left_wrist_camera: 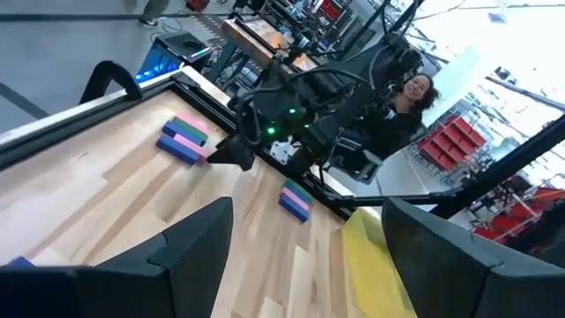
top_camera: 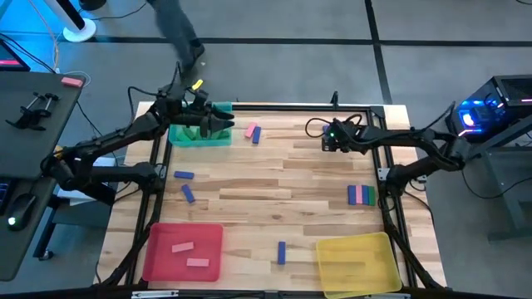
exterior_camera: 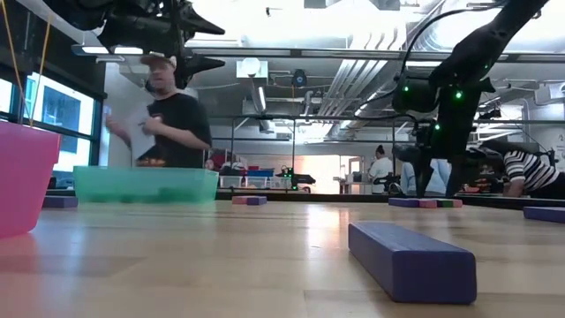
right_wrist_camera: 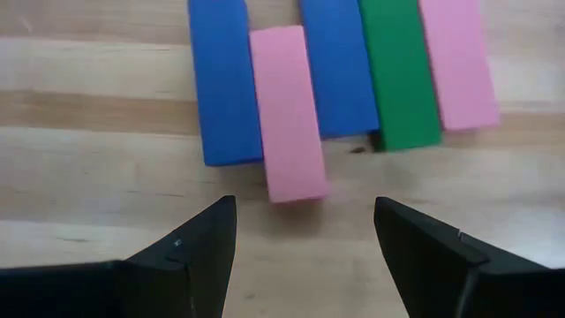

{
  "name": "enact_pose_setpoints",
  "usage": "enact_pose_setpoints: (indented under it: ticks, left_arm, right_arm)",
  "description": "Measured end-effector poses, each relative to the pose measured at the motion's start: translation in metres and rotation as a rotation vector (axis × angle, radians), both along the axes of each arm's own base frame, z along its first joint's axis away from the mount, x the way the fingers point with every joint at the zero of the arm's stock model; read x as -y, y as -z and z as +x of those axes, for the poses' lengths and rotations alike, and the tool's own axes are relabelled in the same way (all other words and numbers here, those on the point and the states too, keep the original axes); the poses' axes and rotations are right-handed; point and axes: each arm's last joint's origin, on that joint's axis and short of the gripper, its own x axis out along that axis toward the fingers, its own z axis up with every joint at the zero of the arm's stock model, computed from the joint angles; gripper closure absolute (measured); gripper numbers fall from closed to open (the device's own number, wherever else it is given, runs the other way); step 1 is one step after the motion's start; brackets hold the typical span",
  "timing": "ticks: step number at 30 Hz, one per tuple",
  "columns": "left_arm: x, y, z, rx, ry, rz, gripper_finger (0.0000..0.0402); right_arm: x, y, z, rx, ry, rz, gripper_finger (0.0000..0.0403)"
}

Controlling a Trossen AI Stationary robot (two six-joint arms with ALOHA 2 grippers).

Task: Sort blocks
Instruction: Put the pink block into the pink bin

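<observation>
My left gripper [top_camera: 204, 123] [left_wrist_camera: 305, 212] hovers open over the green tray [top_camera: 199, 134] at the far left and holds nothing. My right gripper [top_camera: 332, 135] [right_wrist_camera: 305, 216] is open too, above the table's far right part. Its wrist view looks down on a row of flat blocks: blue [right_wrist_camera: 221, 79], pink [right_wrist_camera: 287, 110], blue [right_wrist_camera: 337, 66], green [right_wrist_camera: 402, 71], pink [right_wrist_camera: 457, 62]. This row [top_camera: 360, 194] lies by the far edge. A pink and a blue block [top_camera: 253, 132] lie beside the green tray. Loose blue blocks [top_camera: 183, 175] [top_camera: 189, 193] [top_camera: 282, 252] lie flat on the wood.
The red tray [top_camera: 158, 257] at the near left holds two pink blocks [top_camera: 183, 247]. The yellow tray [top_camera: 357, 262] sits at the near right. A person [exterior_camera: 172, 119] stands beyond the far edge. Bare wood lies in the table's middle.
</observation>
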Motion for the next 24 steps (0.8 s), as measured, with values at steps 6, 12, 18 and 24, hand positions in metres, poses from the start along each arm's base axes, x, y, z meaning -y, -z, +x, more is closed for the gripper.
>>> enact_pose_setpoints:
  ticks: [6, 12, 18, 24]
  left_arm:
    - [0.000, -0.001, 0.000, 0.010, -0.012, -0.045, 0.0124]
    - [0.000, -0.005, 0.001, 0.043, -0.018, -0.062, 0.0124]
    - [-0.001, -0.005, 0.001, 0.044, -0.022, -0.061, 0.0124]
    - [-0.001, -0.005, 0.001, 0.044, -0.026, -0.076, 0.0124]
  right_arm:
    - [0.010, 0.013, 0.006, -0.005, -0.055, 0.016, 0.0160]
    - [0.014, 0.019, 0.008, -0.022, -0.057, 0.016, 0.0160]
    - [0.016, 0.019, 0.008, -0.059, -0.130, -0.003, 0.0195]
    - [0.016, 0.020, 0.008, -0.071, -0.145, -0.007, 0.0266]
